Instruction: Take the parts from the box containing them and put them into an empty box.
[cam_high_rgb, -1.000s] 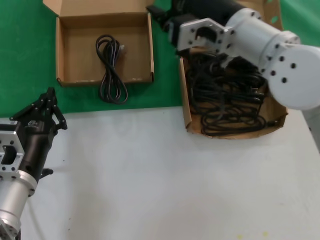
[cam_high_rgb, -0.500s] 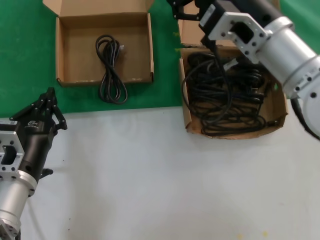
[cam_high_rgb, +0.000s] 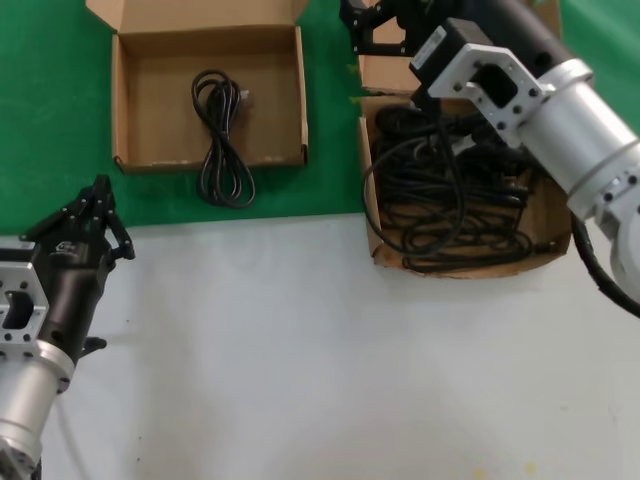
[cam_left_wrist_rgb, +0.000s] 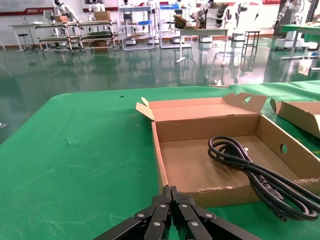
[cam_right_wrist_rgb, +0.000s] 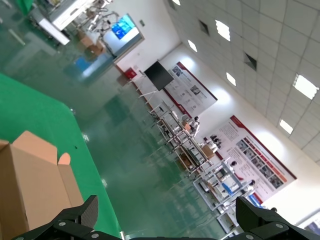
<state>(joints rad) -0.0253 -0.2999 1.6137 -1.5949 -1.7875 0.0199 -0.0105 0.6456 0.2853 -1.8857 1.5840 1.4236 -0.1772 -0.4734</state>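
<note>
Right gripper (cam_high_rgb: 375, 22): now at the far rim of the source box (cam_high_rgb: 372, 215), in front of its raised lid flap. A second ago the right arm lay lower and across the far left corner of that box; it has since swung up and back. Fingers stand apart in the right wrist view, nothing between them. A strand of cord hangs below the arm's wrist housing in the head view; whether it is lifted or merely passes behind cannot be told.

Parts (cam_high_rgb: 455, 200): tangled heap of black coiled cords, filling the source box. Position matches the earlier pictures.

Transferred cord (cam_high_rgb: 222, 138): one coil lying in the shallow box (cam_high_rgb: 125, 100) on the green cloth (cam_high_rgb: 50, 120), its lower loop draped over the front wall. Unchanged.

Left gripper (cam_high_rgb: 88, 225): parked over the white table (cam_high_rgb: 320, 350), fingers together. No movement.

Reading: the arm appears to be repositioning for another pick; most of the task remains.

View differences:
- Left wrist view: shows the shallow box from low in front, cord end hanging past its scuffed front edge.
- Right wrist view: shows only hall, ceiling, a tabbed flap (cam_right_wrist_rgb: 35, 170) and the spread fingertips (cam_right_wrist_rgb: 80, 215); no cords.
- Head view: shows both boxes from above.
</note>
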